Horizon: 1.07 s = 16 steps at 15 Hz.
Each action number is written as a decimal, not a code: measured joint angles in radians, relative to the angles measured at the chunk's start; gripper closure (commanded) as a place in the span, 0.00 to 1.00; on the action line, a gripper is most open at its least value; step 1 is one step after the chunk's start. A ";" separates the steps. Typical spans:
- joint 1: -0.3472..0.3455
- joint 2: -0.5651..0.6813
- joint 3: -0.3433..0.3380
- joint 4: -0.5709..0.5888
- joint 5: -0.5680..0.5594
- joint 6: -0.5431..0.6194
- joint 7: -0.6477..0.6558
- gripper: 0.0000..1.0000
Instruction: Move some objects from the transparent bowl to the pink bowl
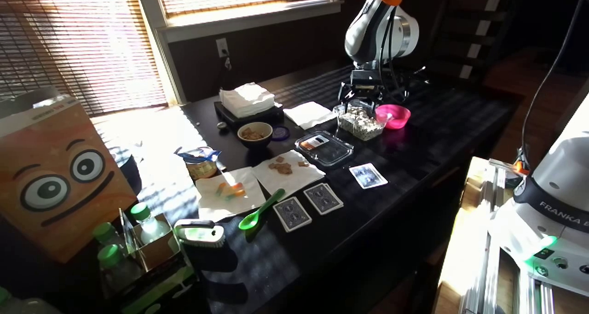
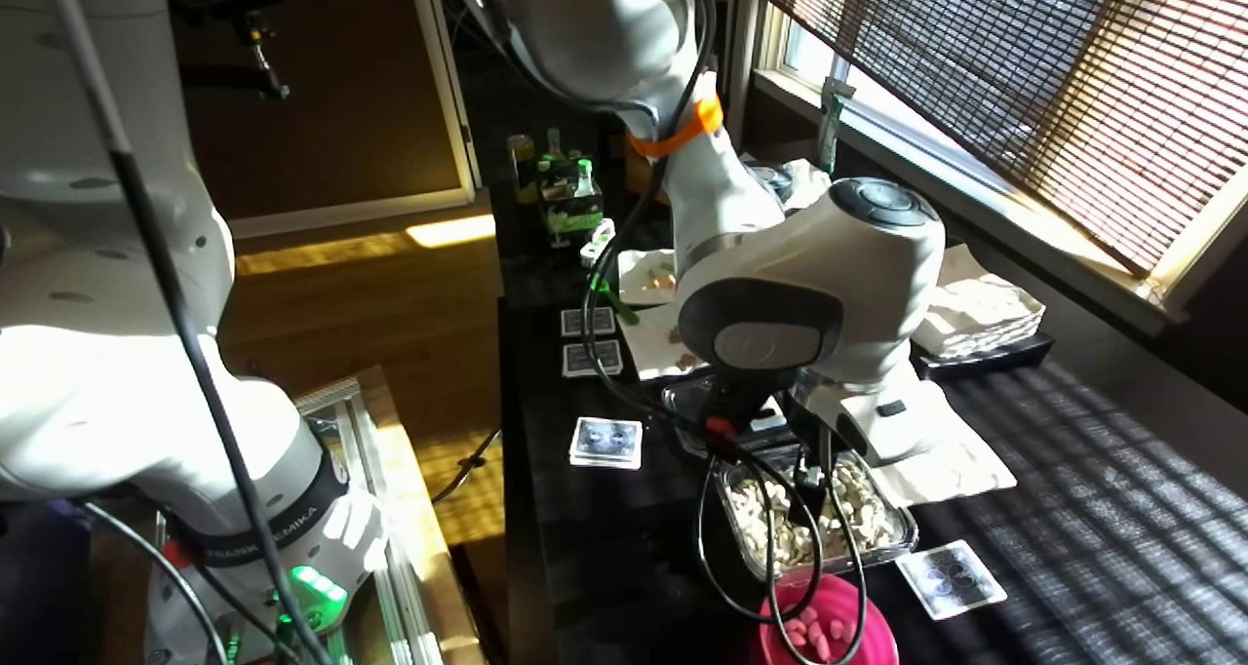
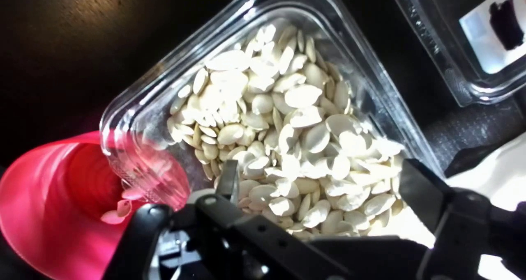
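The transparent bowl [image 1: 363, 132] is a clear, roughly rectangular tub, also in the other views [image 2: 902, 540] [image 3: 181, 52]. It holds many pale, flat seeds [image 3: 287, 107]. The pink bowl [image 1: 396, 117] stands right beside it and shows in an exterior view [image 2: 863, 606] and at the left of the wrist view [image 3: 33, 198]. Several seeds lie in the pink bowl. My gripper [image 3: 320, 179] is open, its fingers wide apart over the seeds in the transparent bowl, with nothing between them. It also shows in an exterior view [image 1: 361, 103]. Whether the fingertips touch the seeds, I cannot tell.
A clear lid [image 1: 324, 148] lies beside the tub. A white napkin [image 1: 310, 115] and a napkin stack [image 1: 248, 100] lie behind. A playing card [image 2: 951, 579] lies by the bowls. A bowl with brown contents [image 1: 255, 135], a card stack [image 1: 368, 176] and a green spoon [image 1: 262, 209] are further off.
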 measured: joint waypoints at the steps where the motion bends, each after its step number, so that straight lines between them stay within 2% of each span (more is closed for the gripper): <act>1: -0.001 0.010 -0.001 0.006 0.014 0.018 0.006 0.00; 10: -0.005 0.071 -0.007 0.026 0.049 0.042 0.033 0.00; 11: -0.005 0.073 -0.007 0.029 0.050 0.040 0.034 0.05; 12: -0.005 0.075 -0.007 0.032 0.051 0.038 0.035 0.26; 14: -0.005 0.076 -0.007 0.034 0.053 0.037 0.036 0.31; 16: -0.005 0.076 -0.007 0.036 0.053 0.037 0.037 0.46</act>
